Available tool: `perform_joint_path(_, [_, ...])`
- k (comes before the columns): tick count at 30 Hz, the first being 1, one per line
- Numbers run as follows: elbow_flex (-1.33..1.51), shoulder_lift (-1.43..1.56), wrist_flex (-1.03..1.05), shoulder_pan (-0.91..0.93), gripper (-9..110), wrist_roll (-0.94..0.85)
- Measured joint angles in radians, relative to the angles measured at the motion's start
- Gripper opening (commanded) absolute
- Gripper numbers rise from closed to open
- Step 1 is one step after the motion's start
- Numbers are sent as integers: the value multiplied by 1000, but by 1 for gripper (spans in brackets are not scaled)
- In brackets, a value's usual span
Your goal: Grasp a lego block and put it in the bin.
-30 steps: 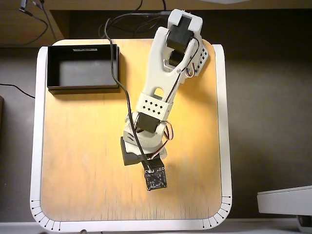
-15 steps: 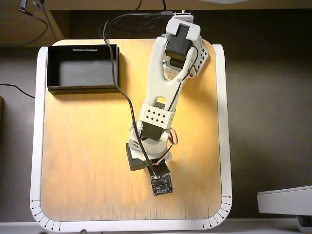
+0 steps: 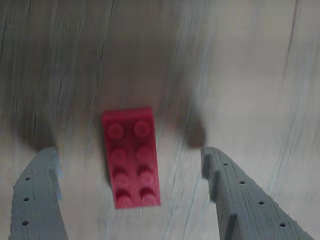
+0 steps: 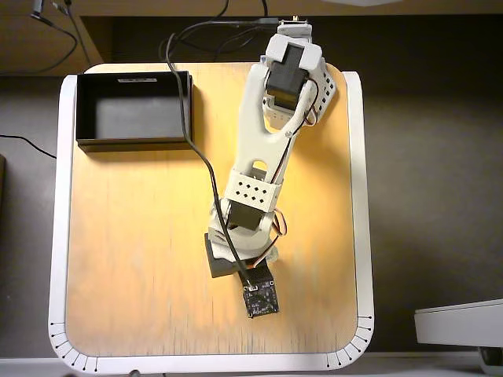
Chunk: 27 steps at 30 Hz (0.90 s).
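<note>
A red two-by-four lego brick lies flat on the pale wooden table in the wrist view, its long side running away from the camera. My gripper is open. Its grey fingers stand on either side of the brick, apart from it, just above the table. In the overhead view the gripper hangs over the table's lower middle and hides the brick. The black bin is an open, empty box at the table's far left corner in the overhead view.
The white arm reaches from its base at the table's top edge toward the lower middle. A black cable runs along it, past the bin's right side. The table top has a white rim.
</note>
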Motion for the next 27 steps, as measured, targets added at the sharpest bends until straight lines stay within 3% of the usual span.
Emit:
perform_joint_path(7, [-9,-11,-14,0,20,0])
perform_joint_path(27, [-11,-12,-6,26,20,11])
